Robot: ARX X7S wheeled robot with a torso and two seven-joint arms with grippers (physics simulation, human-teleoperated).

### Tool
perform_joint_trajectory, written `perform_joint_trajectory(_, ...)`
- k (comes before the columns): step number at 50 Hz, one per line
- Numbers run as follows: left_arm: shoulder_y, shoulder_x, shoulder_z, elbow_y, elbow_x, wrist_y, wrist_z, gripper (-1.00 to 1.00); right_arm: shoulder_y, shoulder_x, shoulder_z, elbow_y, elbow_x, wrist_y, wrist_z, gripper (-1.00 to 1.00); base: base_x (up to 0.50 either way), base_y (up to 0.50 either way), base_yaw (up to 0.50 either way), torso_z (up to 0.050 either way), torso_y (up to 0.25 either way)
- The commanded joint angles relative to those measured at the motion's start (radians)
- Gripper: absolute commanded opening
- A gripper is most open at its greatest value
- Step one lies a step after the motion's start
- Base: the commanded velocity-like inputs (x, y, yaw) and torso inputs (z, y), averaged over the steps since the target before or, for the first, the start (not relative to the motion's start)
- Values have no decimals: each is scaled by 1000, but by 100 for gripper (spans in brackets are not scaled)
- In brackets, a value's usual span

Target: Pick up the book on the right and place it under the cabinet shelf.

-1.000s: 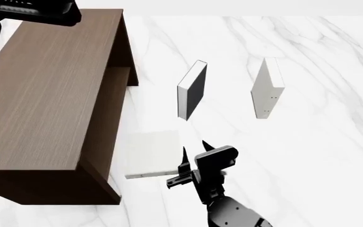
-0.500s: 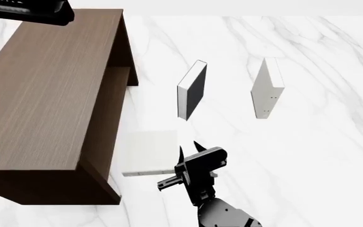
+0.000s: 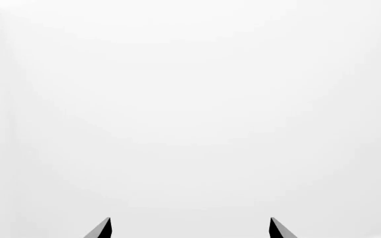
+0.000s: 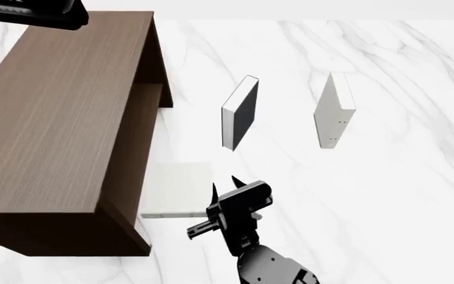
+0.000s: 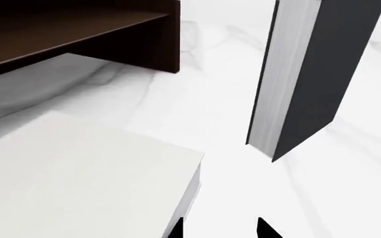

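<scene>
The book (image 4: 178,189), pale and thin, lies flat on the marble floor with its left edge at the open side of the dark brown cabinet shelf (image 4: 61,118). No dots show on its upper cover. My right gripper (image 4: 224,183) is open and empty at the book's right edge. In the right wrist view one fingertip (image 5: 175,229) touches the book's (image 5: 78,178) corner, and the cabinet's inner board (image 5: 71,25) lies beyond. My left gripper (image 3: 190,230) is open and faces blank white; its arm (image 4: 33,12) shows above the cabinet.
A black-covered book (image 4: 241,112) with white page edges stands upright behind my right gripper, and shows close in the right wrist view (image 5: 309,74). Another pale book (image 4: 333,112) with tiny dark dots stands upright further right. White marble floor lies all around.
My right gripper has moved left, and the flat pale book has slid left with it, closer under the cabinet. The two upright books have not moved.
</scene>
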Motion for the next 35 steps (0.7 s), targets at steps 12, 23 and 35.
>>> perform_joint_trajectory(12, -12, -7, 4, -2, -22, -1, -11, 100, -6, -80, -143, 52, 56, 117, -115, 100, 0, 0, 0, -1, -4)
perform_joint_trajectory(23, -11, -14, -1, 1, -33, 1, -18, 100, -21, -101, -98, 66, 20, 150, -120, 100, 0, 1, 2, -2, -4)
perform_joint_trajectory(35, -9, -20, -1, 3, -42, 4, -24, 100, -46, -101, 4, 6, -80, 232, -134, 100, 0, 2, 3, -1, -4)
